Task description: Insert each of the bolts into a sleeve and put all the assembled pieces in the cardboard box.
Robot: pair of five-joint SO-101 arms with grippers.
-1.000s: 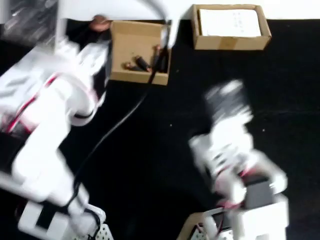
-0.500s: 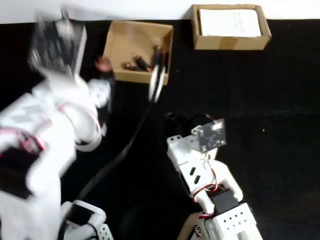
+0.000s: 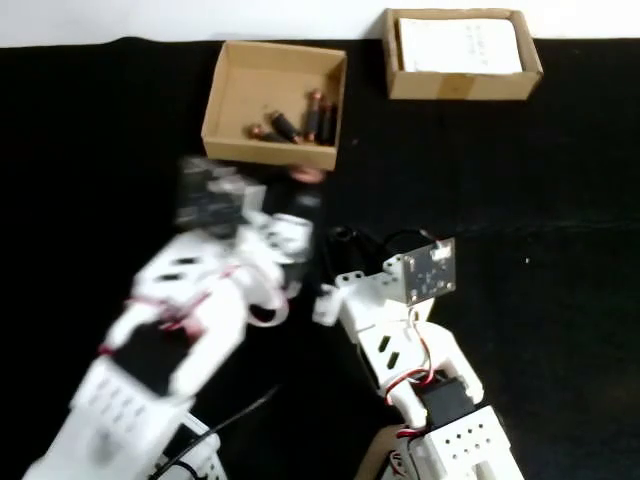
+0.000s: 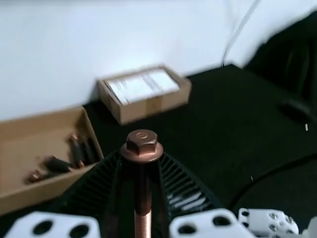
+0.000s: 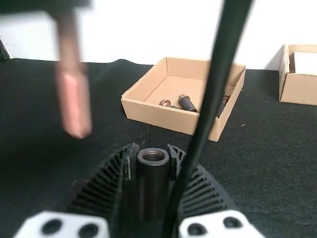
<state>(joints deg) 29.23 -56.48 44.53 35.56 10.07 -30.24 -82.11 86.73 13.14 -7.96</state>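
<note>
Left gripper (image 4: 141, 171) brought its bolt (image 4: 142, 145) near the right gripper's (image 5: 152, 159) sleeve (image 5: 151, 191).

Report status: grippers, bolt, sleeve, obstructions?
Left gripper shut on bolt. Right gripper shut on sleeve, upright. Bolt apart from sleeve, not inserted. Black cable crosses near sleeve.

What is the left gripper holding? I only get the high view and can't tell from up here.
Observer: A copper bolt, upright with its hex head up, clamped in the left gripper.
Operator: And the other arm?
Observer: The right gripper holds a black sleeve upright, open end up.
Operator: Is the bolt inside it yet?
Observer: No. The right wrist view shows the bolt's tip hanging clear of the sleeve, off to one side.
</note>
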